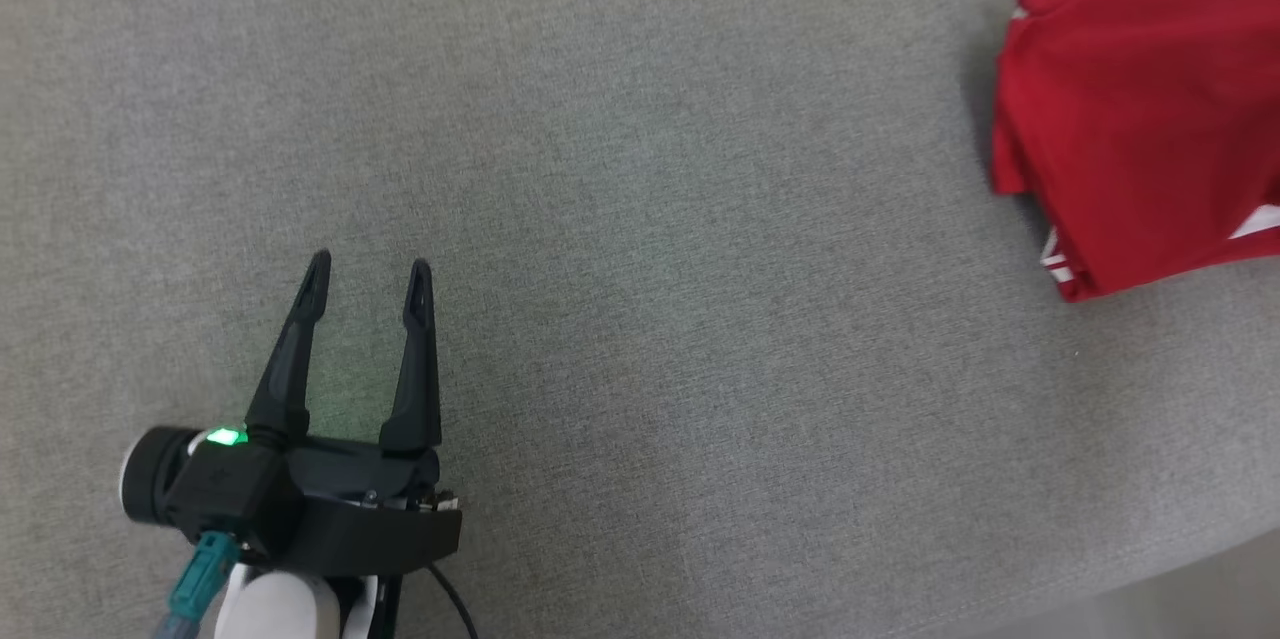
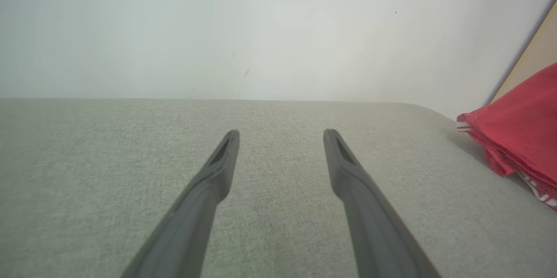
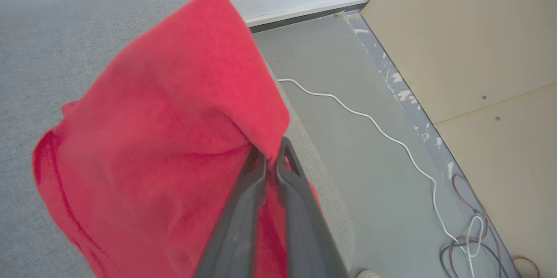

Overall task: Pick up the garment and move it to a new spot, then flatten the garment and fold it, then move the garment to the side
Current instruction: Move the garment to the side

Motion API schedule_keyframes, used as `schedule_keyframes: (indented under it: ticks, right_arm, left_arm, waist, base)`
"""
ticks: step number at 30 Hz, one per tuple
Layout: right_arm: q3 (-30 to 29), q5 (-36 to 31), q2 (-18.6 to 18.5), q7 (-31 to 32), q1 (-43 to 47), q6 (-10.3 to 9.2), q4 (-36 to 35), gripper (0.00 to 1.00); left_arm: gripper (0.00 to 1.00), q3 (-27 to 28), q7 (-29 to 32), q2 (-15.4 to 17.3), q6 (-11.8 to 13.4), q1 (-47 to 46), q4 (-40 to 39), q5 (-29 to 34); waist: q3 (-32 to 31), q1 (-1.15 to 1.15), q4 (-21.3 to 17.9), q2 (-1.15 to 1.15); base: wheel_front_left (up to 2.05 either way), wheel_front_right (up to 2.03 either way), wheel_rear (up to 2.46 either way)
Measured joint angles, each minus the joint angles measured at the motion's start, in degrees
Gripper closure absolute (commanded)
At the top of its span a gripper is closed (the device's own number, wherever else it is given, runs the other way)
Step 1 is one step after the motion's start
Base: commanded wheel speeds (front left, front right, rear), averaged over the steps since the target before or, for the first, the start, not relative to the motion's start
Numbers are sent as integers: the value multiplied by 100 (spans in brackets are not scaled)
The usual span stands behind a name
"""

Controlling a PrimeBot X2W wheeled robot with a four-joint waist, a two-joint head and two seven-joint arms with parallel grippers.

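The garment is a folded red piece with white stripes at its edge, at the far right of the grey cushioned surface. In the right wrist view my right gripper is shut on a fold of the red garment, which drapes over the fingers and hangs toward the cushion. My left gripper hovers open over the bare grey fabric at the lower left, far from the garment. The left wrist view shows its spread fingers and the garment off at the right edge.
The grey surface's right edge drops to a grey floor. A white cable and a bundle of coloured wires lie on that floor beside beige wall panels. A white wall stands behind the surface.
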Motion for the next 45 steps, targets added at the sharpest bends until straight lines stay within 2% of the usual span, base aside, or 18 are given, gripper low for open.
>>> schedule_keyframes:
  ticks: [7, 12, 13, 14, 21, 28, 35, 36, 38, 42, 45]
  right_arm:
    - [-848, -720, 31, -920, -64, 0, 533, 100]
    - [-1233, -1274, 19, -1604, 19, 1, 809, 100]
    - [-1257, -1358, 12, -1722, 41, 1, 850, 53]
    - [-1304, -1417, 16, -1790, 50, 1, 910, 0]
    - [-1424, -1597, 133, -2602, 110, 0, 1013, 0]
    - [-636, -782, 432, -3853, 510, 1, 782, 0]
    - [460, 13, 481, -5246, 1714, 0, 194, 0]
    - [460, 13, 481, -5246, 1714, 0, 194, 0]
    - [797, 423, 512, -5777, 2323, 0, 25, 0]
    - [949, 842, 545, -6283, 2991, 0, 25, 0]
    - [1023, 977, 748, -6485, 3408, 0, 12, 0]
  left_arm:
    - [0, -129, 0, 19, -51, -153, -531, 125]
    - [0, -87, 0, 89, -77, -180, -698, 133]
    - [0, -56, 0, 96, -77, -177, -695, 144]
    - [0, -26, 0, 99, -76, -166, -701, 172]
    - [0, 80, 0, 86, -74, -35, -818, 245]
    - [0, 352, 0, 35, -40, 195, -662, -30]
    - [0, 635, 1, 16, 170, 539, -120, -469]
    - [0, 635, 1, 16, 170, 539, -120, -469]
    - [0, 798, 1, 16, 279, 682, 23, -693]
    - [0, 931, 0, 14, 387, 968, 191, -818]
    - [0, 998, 0, 12, 453, 1161, 313, -844]
  waist:
    - [272, -1, 87, -1]
    - [379, -1, 203, -1]
    - [389, -1, 225, -1]
    - [393, -1, 244, 0]
    - [288, -2, 290, -1]
    - [-59, -2, 341, -1]
    - [-568, -2, 487, -2]
    - [-568, -2, 487, -2]
    - [-800, -2, 583, -1]
    - [-1127, -3, 724, -2]
    - [-1390, -3, 827, -2]
  base:
    - [0, 0, 0]
    - [0, 0, 0]
    - [0, 0, 0]
    - [0, 0, 0]
    - [0, 0, 0]
    - [0, 0, 0]
    - [0, 0, 0]
    - [0, 0, 0]
    - [0, 0, 0]
    - [0, 0, 0]
    - [0, 0, 0]
